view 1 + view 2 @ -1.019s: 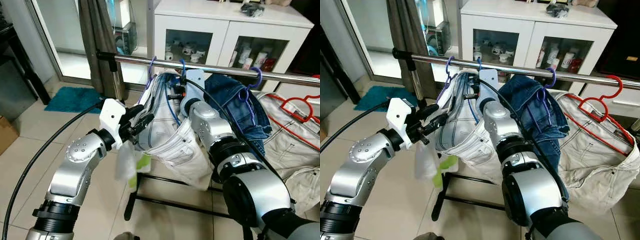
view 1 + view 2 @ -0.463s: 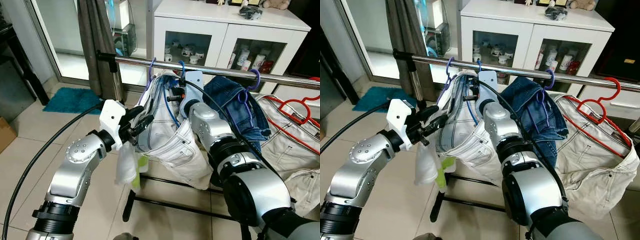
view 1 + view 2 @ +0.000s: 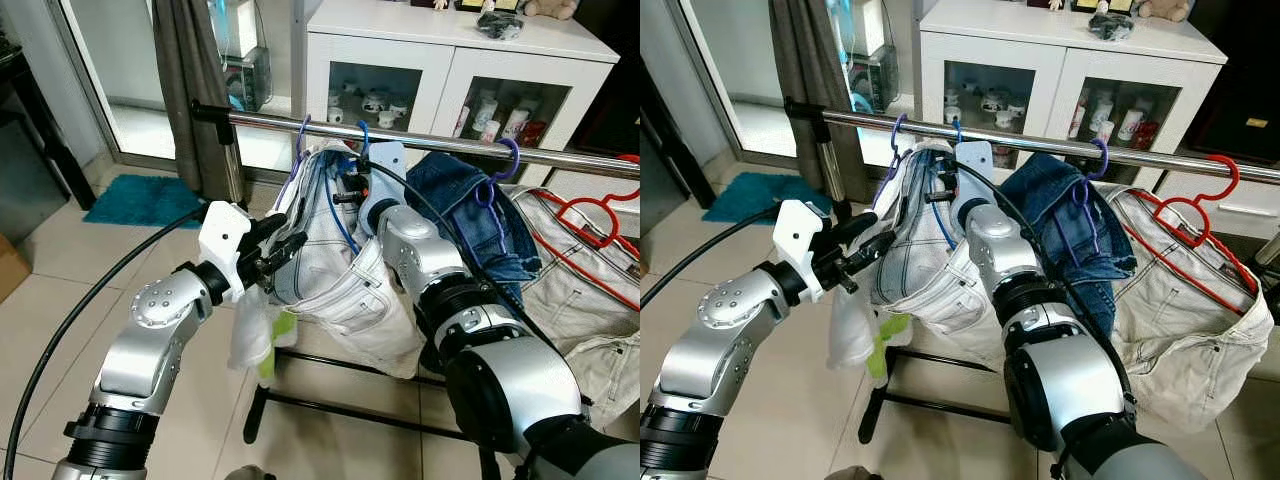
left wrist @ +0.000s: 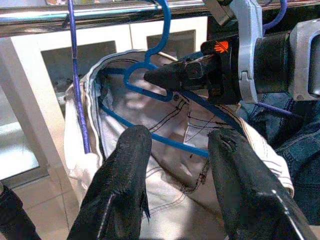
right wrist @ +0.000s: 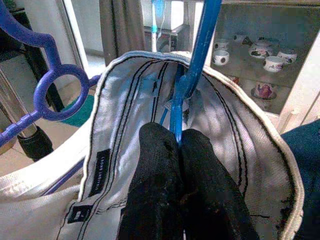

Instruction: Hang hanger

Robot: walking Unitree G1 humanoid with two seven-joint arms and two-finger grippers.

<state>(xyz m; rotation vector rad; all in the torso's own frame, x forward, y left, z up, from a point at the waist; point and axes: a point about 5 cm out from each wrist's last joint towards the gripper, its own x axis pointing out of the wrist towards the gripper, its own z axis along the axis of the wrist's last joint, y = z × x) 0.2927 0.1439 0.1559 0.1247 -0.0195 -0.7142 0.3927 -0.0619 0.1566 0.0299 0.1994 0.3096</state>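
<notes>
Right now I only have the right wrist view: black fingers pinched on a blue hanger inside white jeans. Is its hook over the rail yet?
Observer: Yes. In the left wrist view the blue hanger hooks over the metal rail, with the right gripper clamped just below the hook.
Operator: What is the left arm doing?
Observer: The left gripper is open, its fingers pointing at the left edge of the white jeans.
Operator: What hangs on the robot's right of these jeans?
Observer: Blue denim jeans on a purple hanger, then beige trousers on a red hanger.
</notes>
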